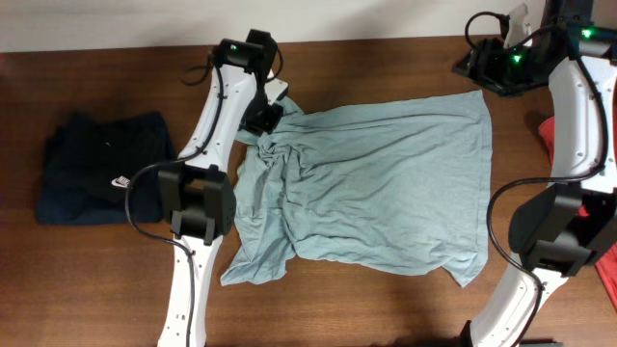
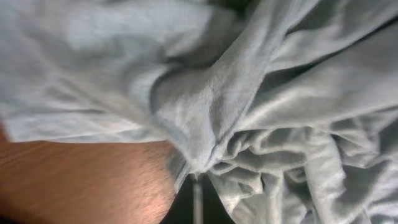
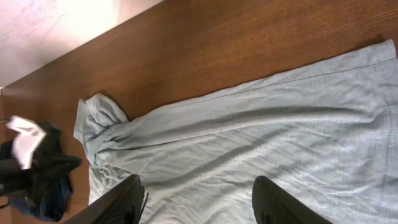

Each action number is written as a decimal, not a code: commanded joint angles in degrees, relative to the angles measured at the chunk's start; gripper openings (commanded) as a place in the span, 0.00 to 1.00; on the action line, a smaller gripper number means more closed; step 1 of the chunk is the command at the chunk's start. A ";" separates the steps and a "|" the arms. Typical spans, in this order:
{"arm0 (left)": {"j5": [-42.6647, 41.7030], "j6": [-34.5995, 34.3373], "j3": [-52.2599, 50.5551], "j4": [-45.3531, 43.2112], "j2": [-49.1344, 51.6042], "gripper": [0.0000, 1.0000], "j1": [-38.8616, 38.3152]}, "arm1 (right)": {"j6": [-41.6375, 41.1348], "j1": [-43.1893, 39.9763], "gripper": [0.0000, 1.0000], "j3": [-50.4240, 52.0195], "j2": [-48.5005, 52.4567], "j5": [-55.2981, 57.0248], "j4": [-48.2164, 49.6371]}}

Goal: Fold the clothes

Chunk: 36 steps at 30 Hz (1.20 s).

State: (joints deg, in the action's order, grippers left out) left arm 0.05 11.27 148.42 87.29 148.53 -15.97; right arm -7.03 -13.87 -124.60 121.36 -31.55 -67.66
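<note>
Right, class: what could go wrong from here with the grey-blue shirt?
1. The left end effector sits in a bunched knot of the grey-blue T-shirt; it may pinch several layers, so lifting could drag the whole shirt.
2. Much of the shirt lies crumpled; folding now may trap creases.

T-shirt [image 1: 386, 183] — plain pale grey-blue. Second garment [image 1: 96, 178] — navy, white logo. Table [image 1: 77, 289]: brown wood grain.
</note>
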 commanded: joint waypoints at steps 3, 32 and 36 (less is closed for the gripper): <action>-2.84 0.39 3.45 1.44 0.44 0.48 -0.07 | 0.79 0.09 0.61 -0.22 0.28 0.28 -0.24; 4.31 0.50 17.86 5.49 -0.83 0.01 -0.39 | 0.76 -0.02 0.61 -0.22 0.28 0.28 -0.50; 4.26 2.60 19.19 -6.21 -0.35 0.00 -0.11 | 0.59 -0.02 0.61 -0.22 0.28 0.28 -0.55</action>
State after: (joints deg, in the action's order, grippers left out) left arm 3.53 11.94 166.25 87.00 150.56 -16.23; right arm -7.05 -13.87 -124.60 121.36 -31.55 -68.14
